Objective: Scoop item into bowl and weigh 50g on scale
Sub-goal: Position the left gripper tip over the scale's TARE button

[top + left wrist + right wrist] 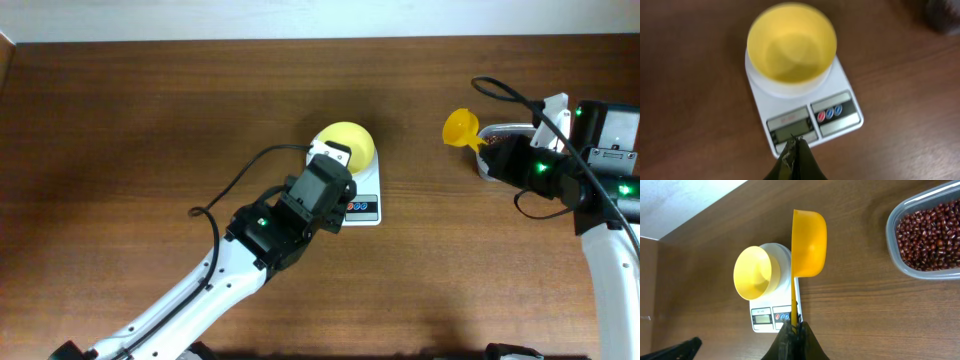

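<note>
Right wrist view is showing the right gripper [794, 329] at the bottom edge, its fingers pinching the thin handle of the yellow scoop [809, 240], whose cup is rising just above them. Left of the cup, the bowl [756, 272] is sitting on the scale [771, 316], partly hiding it. At the upper right, the beans [932, 232] are lying in a clear container [891, 240] that the frame edge is cutting off; overhead, the right arm [545, 170] is covering most of it. In the left wrist view the left gripper [796, 146] is hanging with fingers pressed together on nothing, just below the scale's front edge, the empty bowl beyond; a dark blur [944, 15] is filling the upper right corner.
</note>
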`<state>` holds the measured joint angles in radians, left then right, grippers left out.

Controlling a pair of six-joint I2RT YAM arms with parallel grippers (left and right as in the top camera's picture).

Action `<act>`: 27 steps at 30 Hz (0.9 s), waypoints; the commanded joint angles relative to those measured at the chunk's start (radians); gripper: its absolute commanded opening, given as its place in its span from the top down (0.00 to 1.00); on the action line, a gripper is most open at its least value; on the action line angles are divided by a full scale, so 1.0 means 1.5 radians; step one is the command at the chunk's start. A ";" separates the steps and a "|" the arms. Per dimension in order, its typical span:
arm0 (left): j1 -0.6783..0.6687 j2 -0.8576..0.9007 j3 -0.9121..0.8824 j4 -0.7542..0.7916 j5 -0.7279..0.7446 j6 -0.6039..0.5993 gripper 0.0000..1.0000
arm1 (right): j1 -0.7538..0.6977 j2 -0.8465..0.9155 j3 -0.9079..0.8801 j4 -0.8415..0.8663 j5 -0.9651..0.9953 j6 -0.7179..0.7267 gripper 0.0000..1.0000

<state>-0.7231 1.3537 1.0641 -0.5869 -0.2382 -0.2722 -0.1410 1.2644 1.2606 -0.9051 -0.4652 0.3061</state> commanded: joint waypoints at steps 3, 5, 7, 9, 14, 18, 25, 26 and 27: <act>0.000 0.001 -0.139 0.119 0.047 -0.068 1.00 | -0.003 0.001 0.014 0.002 0.006 -0.010 0.96; 0.000 0.001 -0.166 0.191 0.052 -0.068 1.00 | -0.003 0.001 0.014 0.001 0.006 -0.010 0.96; -0.001 0.003 -0.182 0.264 0.052 -0.068 1.00 | -0.003 0.001 0.014 0.002 0.006 -0.009 0.96; -0.001 0.013 -0.183 0.286 0.052 -0.068 1.00 | -0.003 0.001 0.014 0.002 0.006 -0.010 0.96; -0.001 0.078 -0.183 0.292 0.052 -0.067 1.00 | -0.003 0.001 0.014 0.002 0.006 -0.010 0.96; -0.001 0.101 -0.183 0.305 0.051 -0.067 1.00 | -0.003 0.001 0.014 0.002 0.006 -0.010 0.96; -0.001 0.139 -0.183 0.321 0.053 -0.068 1.00 | -0.003 0.001 0.014 0.002 0.006 -0.010 0.96; -0.001 0.140 -0.183 0.322 0.061 -0.068 1.00 | -0.003 0.001 0.014 0.002 0.006 -0.010 0.96; -0.002 0.143 -0.183 0.321 0.069 -0.067 1.00 | -0.003 0.001 0.014 0.002 0.006 -0.010 0.96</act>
<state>-0.7231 1.5497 0.8017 -0.1078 -0.1638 -0.3637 -0.1410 1.2644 1.2606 -0.9051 -0.4618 0.3065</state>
